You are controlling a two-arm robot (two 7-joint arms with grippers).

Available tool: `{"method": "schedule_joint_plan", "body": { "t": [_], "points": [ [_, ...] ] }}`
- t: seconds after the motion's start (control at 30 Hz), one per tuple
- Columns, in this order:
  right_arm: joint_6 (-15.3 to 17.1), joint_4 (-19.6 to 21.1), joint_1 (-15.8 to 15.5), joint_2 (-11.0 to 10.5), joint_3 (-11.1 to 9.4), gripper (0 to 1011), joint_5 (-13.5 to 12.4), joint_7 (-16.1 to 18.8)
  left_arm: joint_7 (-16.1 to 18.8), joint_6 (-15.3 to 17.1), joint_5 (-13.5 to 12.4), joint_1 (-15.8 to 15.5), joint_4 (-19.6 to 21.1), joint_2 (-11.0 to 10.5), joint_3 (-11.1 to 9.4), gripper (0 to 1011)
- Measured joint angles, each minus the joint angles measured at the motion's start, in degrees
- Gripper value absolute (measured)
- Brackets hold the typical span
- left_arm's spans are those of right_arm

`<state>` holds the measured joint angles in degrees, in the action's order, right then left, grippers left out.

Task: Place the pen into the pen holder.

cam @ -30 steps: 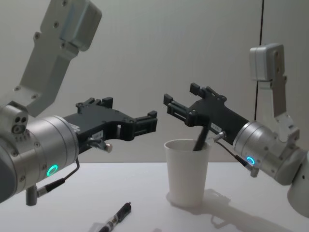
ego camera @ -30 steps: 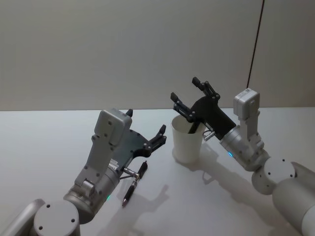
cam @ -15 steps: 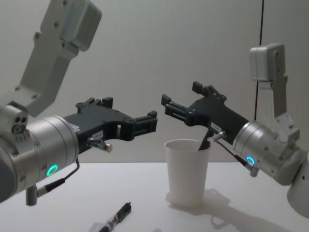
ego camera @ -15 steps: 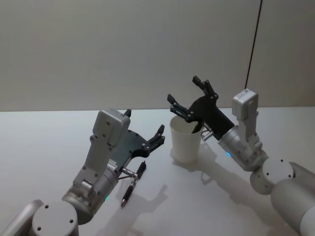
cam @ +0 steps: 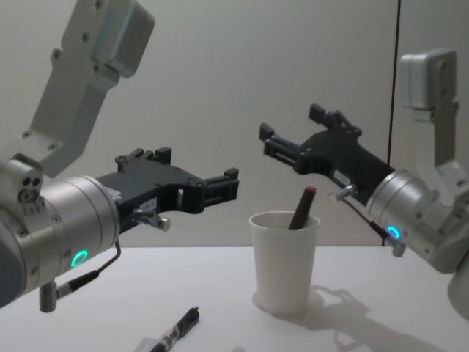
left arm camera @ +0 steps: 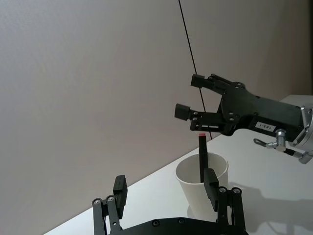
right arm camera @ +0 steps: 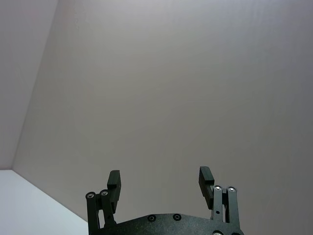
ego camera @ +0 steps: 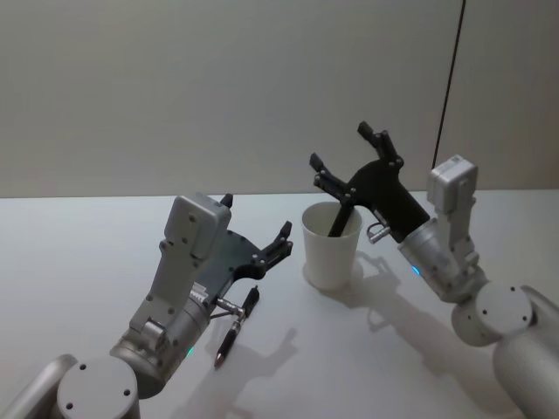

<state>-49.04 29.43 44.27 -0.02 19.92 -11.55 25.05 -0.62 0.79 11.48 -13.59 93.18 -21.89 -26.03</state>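
Observation:
The white pen holder [ego camera: 332, 249] [cam: 284, 264] [left arm camera: 201, 193] stands on the table. A dark pen [ego camera: 341, 220] [cam: 301, 208] [left arm camera: 202, 159] with a red end leans inside it, top poking above the rim. My right gripper [ego camera: 342, 148] [cam: 290, 132] [left arm camera: 190, 96] [right arm camera: 159, 177] hangs open above the holder, clear of that pen and holding nothing. A second, black pen [ego camera: 238, 325] [cam: 176, 334] lies on the table left of the holder. My left gripper [ego camera: 259, 218] [cam: 198, 172] [left arm camera: 165, 185] is open above that pen, empty.
The white table [ego camera: 79, 253] stretches bare to the left and behind the holder. A plain wall [ego camera: 218, 87] stands behind, with a thin dark cable [ego camera: 450, 78] running down it at the right.
My right gripper has lifted up and back from the holder's rim, leaving the red-ended pen standing in it. The left arm and the pen on the table have not moved.

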Motion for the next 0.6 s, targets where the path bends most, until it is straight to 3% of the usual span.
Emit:
{"method": "schedule_joint_plan", "body": {
  "t": [0.2, 0.6],
  "points": [
    [3.99, 11.04, -5.59, -2.37, -0.49, 1001, 1.60, -4.16, 0.00, 0.00, 0.00, 0.00, 0.00, 0.00, 0.00, 999],
    [9.14, 25.08, -13.29, -5.49, -1.25, 1001, 3.24, -10.63, 0.00, 0.00, 0.00, 0.00, 0.00, 0.00, 0.00, 1000]
  ]
}}
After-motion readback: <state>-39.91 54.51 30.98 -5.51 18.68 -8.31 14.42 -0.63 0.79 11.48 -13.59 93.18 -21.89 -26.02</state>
